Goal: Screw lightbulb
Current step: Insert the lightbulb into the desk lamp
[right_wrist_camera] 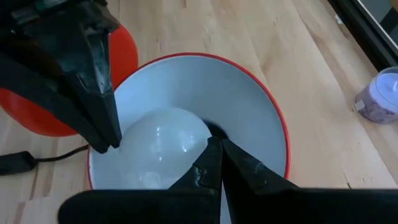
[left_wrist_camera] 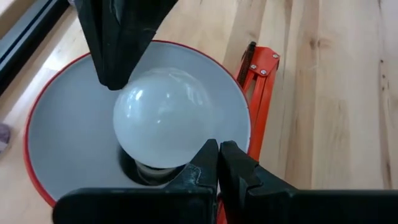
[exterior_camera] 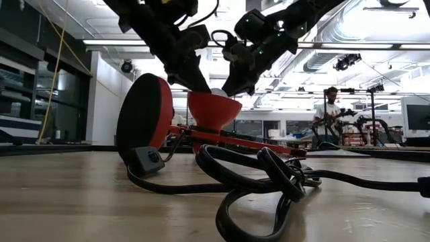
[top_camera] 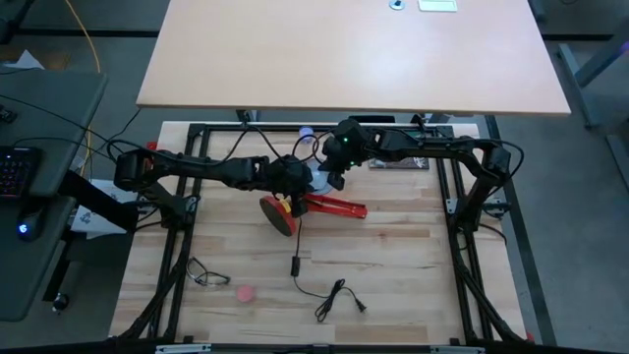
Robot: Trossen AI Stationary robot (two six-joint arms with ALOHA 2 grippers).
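Item 1, lightbulb (left_wrist_camera: pixel 163 124): frosted white, sitting base-down in the socket at the bottom of the lamp shade (left_wrist_camera: pixel 68 118). The lamp (top_camera: pixel 334 206) lies on its side near the middle of the surface (top_camera: pixel 393 265), toward the far edge, red round base (exterior_camera: pixel 144 121) upright.

Item 2, left gripper (left_wrist_camera: pixel 217 165): I have it at the shade's mouth, fingers drawn narrow, tips together against the bulb's side, not around it.

Item 3, right gripper (right_wrist_camera: pixel 217 158): opposite side of the same bulb, fingers likewise pinched nearly shut and touching the glass. I judge the bulb is held between the two grippers rather than inside either one.

Item 4, loose goods: black power cord (top_camera: pixel 329 295) trailing toward the near edge; pale lavender round thing (right_wrist_camera: pixel 379 96) near the far edge.

Risks, my judgement: smooth glass pressed from two points may slip or tilt, cross-threading the base. Turning could roll the unsecured lamp. Too much squeeze could crack the bulb. I cannot tell how far the thread is seated.
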